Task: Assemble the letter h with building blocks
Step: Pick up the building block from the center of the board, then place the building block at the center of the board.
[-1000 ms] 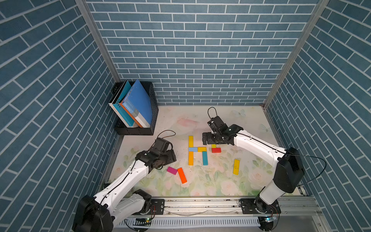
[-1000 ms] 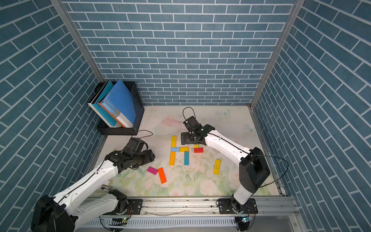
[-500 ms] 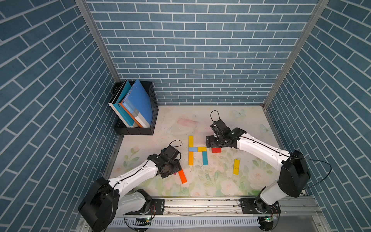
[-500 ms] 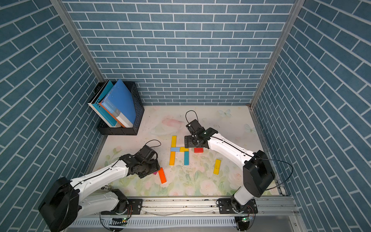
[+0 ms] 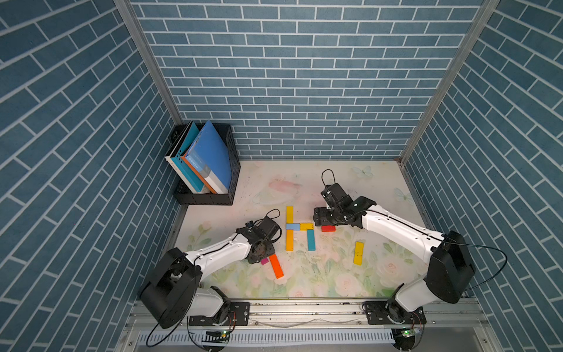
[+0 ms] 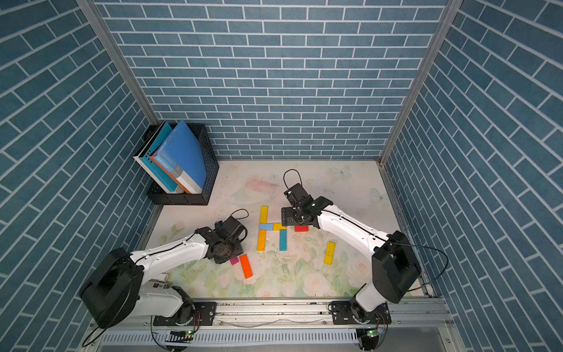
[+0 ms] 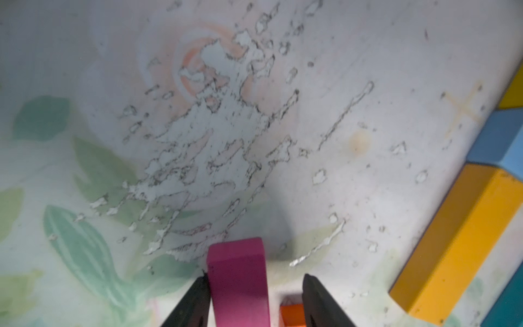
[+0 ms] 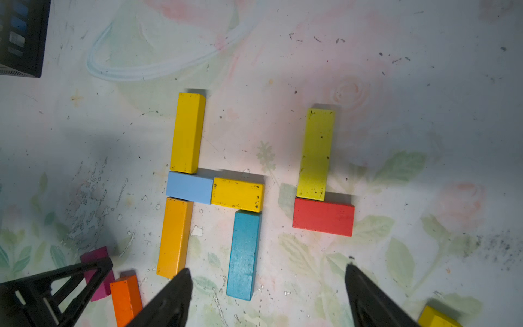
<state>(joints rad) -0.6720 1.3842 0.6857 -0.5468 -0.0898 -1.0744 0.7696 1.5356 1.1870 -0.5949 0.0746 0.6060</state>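
Straddling the magenta block near-left of the h, the left gripper touches it with 1 finger only (gap at the other); closing could skew it into the orange block. Right gripper hangs wide, empty.

We see five flat blocks touching as an h: yellow plank, light blue block and amber plank in line, then short yellow block and teal plank. Nearby, lime plank meets red block. Magenta block seems just beside orange plank, and lone yellow plank lies apart.
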